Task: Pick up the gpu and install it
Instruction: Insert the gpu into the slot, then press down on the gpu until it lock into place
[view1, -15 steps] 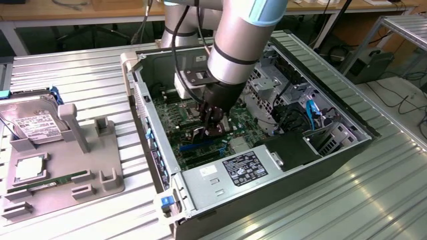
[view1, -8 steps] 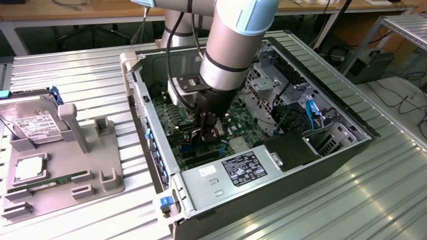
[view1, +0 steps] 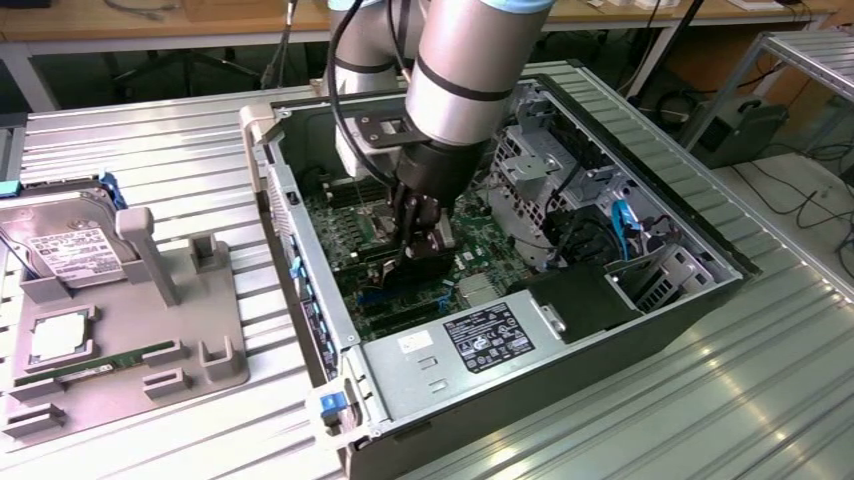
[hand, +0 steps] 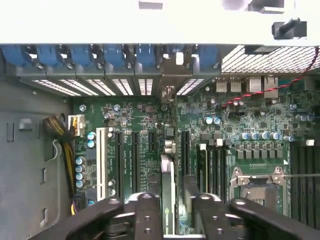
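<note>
Wrist view showed the gpu (hand: 168, 195), a thin card seen edge-on, standing upright in a slot of the green motherboard (hand: 250, 125), its bracket end toward the vented rear slots. The end effector (hand: 170, 210) straddled it, black fingers (hand: 145, 212) half open, inside the metal computer case (view1: 641, 330).

My own arm (view1: 461, 70) runs off the top of the exterior view and hides the part of the motherboard (view1: 350, 215) behind it. In the wrist view the gpu (hand: 168, 187) stands edge-on between my fingers (hand: 145, 217), its near end cut off by the picture's edge, so I cannot tell whether they touch it. The small print on the power supply label (view1: 489, 338) is too small to read.
</note>
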